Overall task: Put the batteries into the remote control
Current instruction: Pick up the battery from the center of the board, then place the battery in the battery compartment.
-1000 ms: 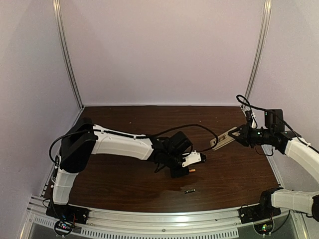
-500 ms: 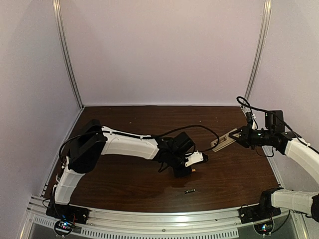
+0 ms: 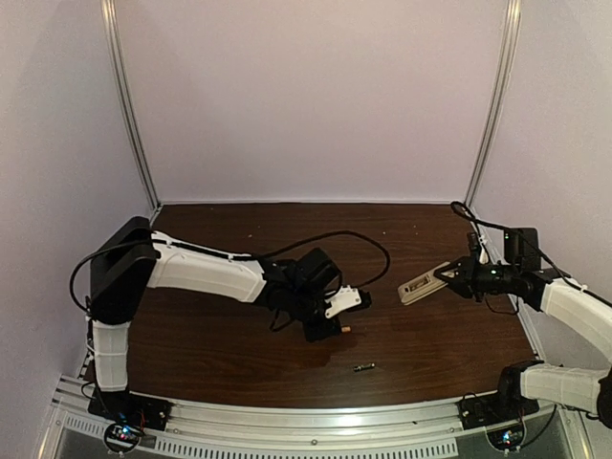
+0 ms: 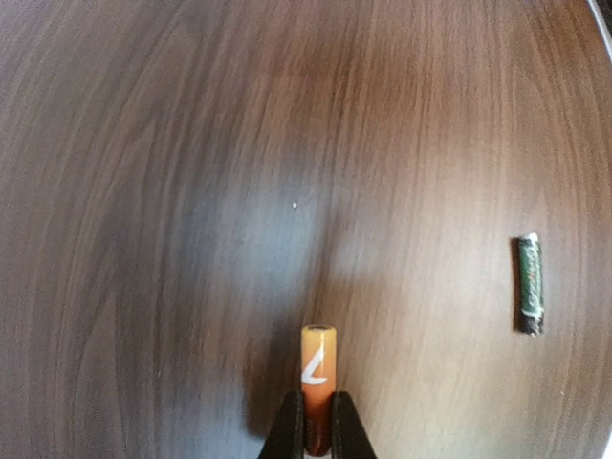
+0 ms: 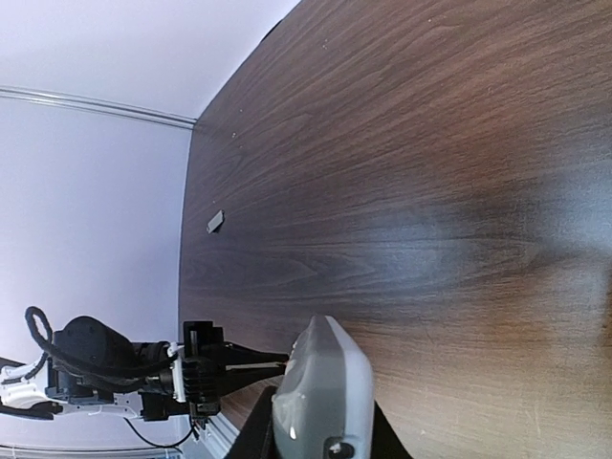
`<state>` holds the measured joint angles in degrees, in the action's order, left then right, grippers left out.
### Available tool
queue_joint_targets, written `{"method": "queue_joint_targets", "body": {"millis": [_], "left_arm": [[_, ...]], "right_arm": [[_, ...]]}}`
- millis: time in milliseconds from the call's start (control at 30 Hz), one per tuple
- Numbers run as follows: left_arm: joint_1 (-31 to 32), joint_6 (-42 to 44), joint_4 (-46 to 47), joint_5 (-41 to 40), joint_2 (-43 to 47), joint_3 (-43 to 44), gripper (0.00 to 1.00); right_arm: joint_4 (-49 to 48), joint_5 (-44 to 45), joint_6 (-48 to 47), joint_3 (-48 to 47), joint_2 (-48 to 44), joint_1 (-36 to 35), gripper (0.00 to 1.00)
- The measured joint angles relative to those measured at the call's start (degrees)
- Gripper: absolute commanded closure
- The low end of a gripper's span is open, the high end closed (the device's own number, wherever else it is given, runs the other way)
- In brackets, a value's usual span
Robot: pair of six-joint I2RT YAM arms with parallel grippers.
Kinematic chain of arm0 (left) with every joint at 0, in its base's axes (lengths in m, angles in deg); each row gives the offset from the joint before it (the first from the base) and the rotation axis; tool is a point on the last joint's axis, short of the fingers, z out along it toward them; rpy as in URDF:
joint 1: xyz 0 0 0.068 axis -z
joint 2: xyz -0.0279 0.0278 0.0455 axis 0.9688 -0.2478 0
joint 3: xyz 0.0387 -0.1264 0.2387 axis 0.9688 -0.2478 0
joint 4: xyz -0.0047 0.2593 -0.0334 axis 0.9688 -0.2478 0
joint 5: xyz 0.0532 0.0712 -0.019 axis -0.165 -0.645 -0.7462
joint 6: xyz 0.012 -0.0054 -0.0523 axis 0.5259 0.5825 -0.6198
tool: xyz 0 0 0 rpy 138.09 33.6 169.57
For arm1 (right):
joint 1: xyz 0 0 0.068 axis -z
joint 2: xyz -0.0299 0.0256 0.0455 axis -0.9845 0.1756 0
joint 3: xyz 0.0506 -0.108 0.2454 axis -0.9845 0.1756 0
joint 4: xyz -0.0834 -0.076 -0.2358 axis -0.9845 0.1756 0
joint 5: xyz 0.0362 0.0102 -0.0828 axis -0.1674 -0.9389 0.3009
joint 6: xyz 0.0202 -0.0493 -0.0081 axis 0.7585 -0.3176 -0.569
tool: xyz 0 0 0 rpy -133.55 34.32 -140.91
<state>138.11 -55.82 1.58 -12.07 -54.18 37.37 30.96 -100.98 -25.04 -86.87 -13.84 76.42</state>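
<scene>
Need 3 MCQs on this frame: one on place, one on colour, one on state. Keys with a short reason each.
1. Where is the dark battery? A in the remote control; B lying on the table; C in the right gripper.
2. What colour is the thing the left gripper holds? A green; B blue; C orange.
3. The remote control is: A gripped by the right gripper; B flat on the table; C in the left gripper.
Key: 1 B, it lies alone on the wood; 2 C, the orange battery sits between shut fingers; 3 A, the right wrist view shows fingers clamped on it.
</scene>
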Motion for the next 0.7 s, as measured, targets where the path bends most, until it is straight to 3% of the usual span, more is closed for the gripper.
{"method": "queue_joint_targets", "body": {"millis": [133, 333, 700], "left_arm": [[-0.9, -2.93, 2.82, 0.0, 9.66, -7.85, 1.0], [-3.43, -7.91, 6.99, -1.79, 25.88, -17.35, 1.0], [-2.82, -11.61, 6.58, -5.66, 29.92, -17.55, 1.0]], "right_arm": [[-3.8, -0.17, 3.26, 1.36, -0.02, -1.9, 1.0], [-11.78, 0.35, 7.26, 2.23, 2.64, -10.51, 1.0], [-28.09, 4.57, 14.67, 2.23, 12.9, -22.82, 1.0]]}}
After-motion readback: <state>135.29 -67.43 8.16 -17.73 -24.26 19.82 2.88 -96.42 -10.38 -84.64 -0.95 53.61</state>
